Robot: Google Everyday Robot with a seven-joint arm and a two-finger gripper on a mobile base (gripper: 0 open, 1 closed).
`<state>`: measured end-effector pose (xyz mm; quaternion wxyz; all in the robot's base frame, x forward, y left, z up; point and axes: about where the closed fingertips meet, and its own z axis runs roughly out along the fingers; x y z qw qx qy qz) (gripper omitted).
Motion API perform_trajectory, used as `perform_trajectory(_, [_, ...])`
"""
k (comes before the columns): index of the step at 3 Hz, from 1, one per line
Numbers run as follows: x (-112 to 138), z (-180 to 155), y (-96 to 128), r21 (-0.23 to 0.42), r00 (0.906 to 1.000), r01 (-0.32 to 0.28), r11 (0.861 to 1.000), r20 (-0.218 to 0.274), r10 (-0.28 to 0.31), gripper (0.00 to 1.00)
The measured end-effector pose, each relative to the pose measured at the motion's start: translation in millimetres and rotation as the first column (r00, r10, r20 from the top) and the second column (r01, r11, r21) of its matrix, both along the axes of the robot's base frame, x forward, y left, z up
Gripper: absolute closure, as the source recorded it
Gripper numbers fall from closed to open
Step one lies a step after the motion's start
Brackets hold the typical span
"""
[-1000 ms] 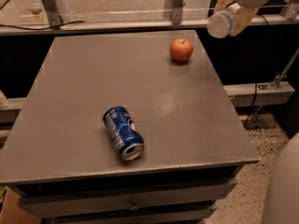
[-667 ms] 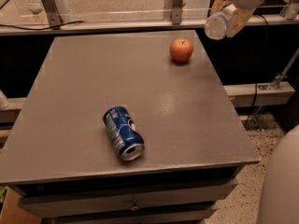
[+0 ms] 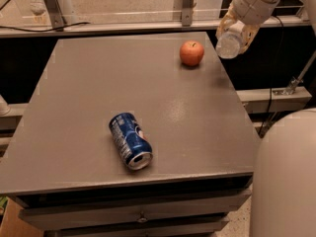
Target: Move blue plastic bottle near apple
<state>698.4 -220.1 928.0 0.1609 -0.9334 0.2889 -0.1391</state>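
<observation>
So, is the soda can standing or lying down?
Lying on its side: the soda can rests on the table, its top toward the camera. The gripper, right of the apple, holds the blue plastic bottle aloft.

Tool (image 3: 236, 29) at top right, near bench (image 3: 74, 107) far right corner, clasping blue plastic bottle (image 3: 228, 46). Bottle's upper half hidden inside grip, label unreadable. Arm cut off by top edge. White robot body (image 3: 286, 177) cut by right and bottom edges. Can (image 3: 129, 139) print blurred.

Arm at upper right; gripper (image 3: 236, 33) fingers (image 3: 225, 23) clasp the blue plastic bottle (image 3: 228, 46)
</observation>
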Motion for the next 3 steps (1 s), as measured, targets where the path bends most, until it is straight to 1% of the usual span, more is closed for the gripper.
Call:
perform_trajectory(1, [-0.2,-17.6,0.2,-0.033,0.9925,-0.12,0.992,-0.029,0.119,1.0])
perform_trajectory(2, [-1.1,-31.7,1.4,-0.056,0.9754,-0.217,0.974,-0.051,0.215,1.0])
perform_trajectory(3, [-5.8,-49.3,6.1,-0.067,0.9521,-0.3,0.952,-0.083,0.294,1.0])
